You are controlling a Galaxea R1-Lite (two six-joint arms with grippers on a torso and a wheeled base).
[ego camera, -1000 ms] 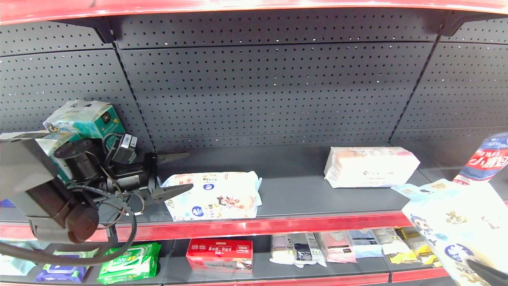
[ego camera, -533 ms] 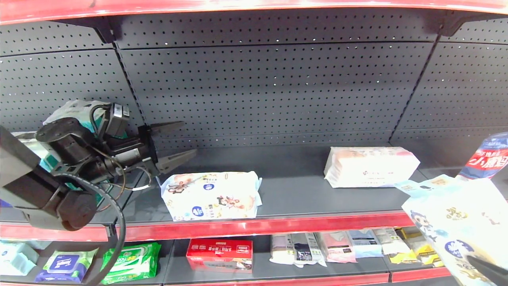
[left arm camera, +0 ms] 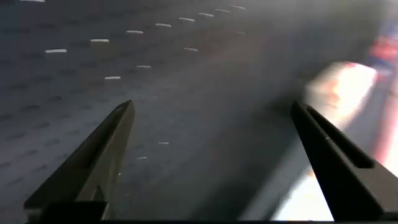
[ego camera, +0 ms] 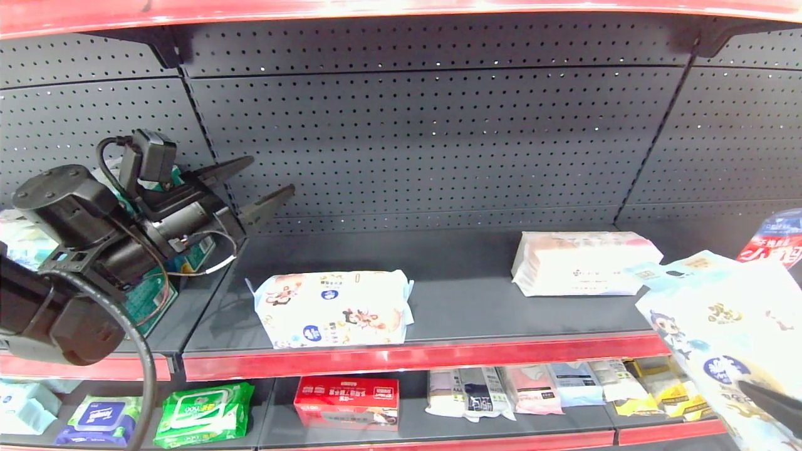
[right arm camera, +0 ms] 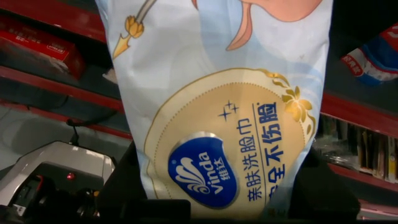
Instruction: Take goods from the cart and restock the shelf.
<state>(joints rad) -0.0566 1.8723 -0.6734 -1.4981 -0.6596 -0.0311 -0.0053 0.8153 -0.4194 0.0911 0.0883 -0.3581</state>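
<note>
A cartoon-printed soft pack [ego camera: 332, 308] lies flat on the grey middle shelf [ego camera: 463, 294], left of centre. A white soft pack [ego camera: 583, 262] lies farther right on the same shelf. My left gripper [ego camera: 270, 174] hangs open and holds nothing, above the shelf's left end and close to the pegboard; its two dark fingers [left arm camera: 93, 168] stand wide apart. At the lower right, my right gripper [right arm camera: 233, 186] is shut on a pale blue and white tissue pack [ego camera: 720, 332], held off the shelf's right front corner; the pack [right arm camera: 230, 112] hides most of the fingers.
Green boxes [ego camera: 150, 294] stand on the shelf behind my left arm. A blue and red bag [ego camera: 774, 241] sits at the far right. The lower shelf holds a red box [ego camera: 346, 401], a green wipes pack [ego camera: 203, 413] and several small packs [ego camera: 532, 388].
My left gripper has risen from beside the cartoon-printed pack and tilted up toward the pegboard, still open. The pack in my right gripper has moved up slightly.
</note>
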